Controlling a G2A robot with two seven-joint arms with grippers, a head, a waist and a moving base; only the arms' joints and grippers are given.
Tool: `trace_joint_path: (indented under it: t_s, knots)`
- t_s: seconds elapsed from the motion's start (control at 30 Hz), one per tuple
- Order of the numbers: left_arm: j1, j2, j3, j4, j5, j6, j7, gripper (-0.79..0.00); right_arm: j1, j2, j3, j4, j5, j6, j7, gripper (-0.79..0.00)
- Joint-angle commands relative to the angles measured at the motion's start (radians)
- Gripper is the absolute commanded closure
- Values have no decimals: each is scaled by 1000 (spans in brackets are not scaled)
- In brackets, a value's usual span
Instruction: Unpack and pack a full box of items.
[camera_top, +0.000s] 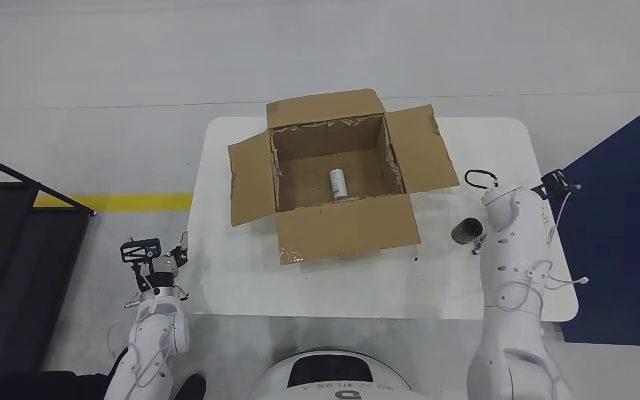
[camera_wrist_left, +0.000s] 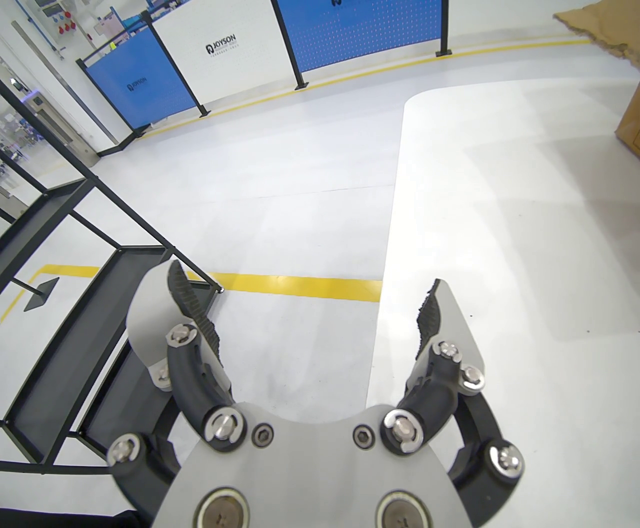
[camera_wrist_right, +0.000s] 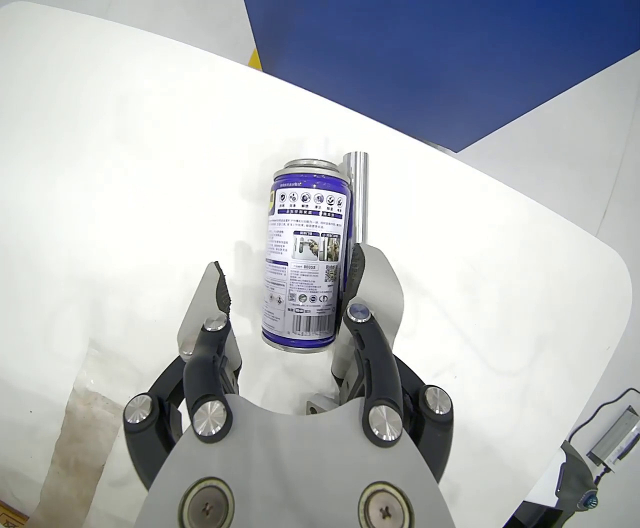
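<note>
Evidently mid-unpack. Near the middle of the white table (camera_top: 240, 290): a cardboard box (camera_top: 250, 185), all 4 flaps folded outward, presumably to keep the opening free for reaching in. Inside, 1 pale can (camera_top: 338, 183) lying on the box floor.

Toward the table's right edge, well apart from the box: a blue-and-white spray can (camera_wrist_right: 305, 250) between the spread fingers of the right gripper (camera_wrist_right: 287, 260). 1 pad (camera_wrist_right: 356, 270) touching its side, the other apart from it, so bracketed rather than pinched, likely at the point of release or of grasp. Just beside the spray can, a bare metal tube (camera_wrist_right: 361, 195).

Beyond the table's left edge, over the floor: the left gripper (camera_wrist_left: 306, 275), spread wide and holding nothing, probably parked clear of the work.

From the right wrist: the pad contact and the metal tube. From the top: the box's contents, but not the spray can, hidden under the right arm. Upright or lying: cannot tell.
</note>
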Motion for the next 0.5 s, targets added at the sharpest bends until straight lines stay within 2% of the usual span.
trace_joint_path:
  t_s: [0.0, 0.33, 0.43, 0.47]
  knots:
    - [0, 0, 0, 0, 0, 0, 0, -785, 1, -3, -15, 10, -9, 0, 0, -357]
    - [0, 0, 0, 0, 0, 0, 0, -785, 28, -8, -30, 53, -54, 13, 11, -323]
    - [0, 0, 0, 0, 0, 0, 0, -785, 28, -9, -25, 39, -52, 6, 17, -179]
    - [0, 0, 0, 0, 0, 0, 0, -785, 24, -10, -24, 28, -47, 1, 20, -58]
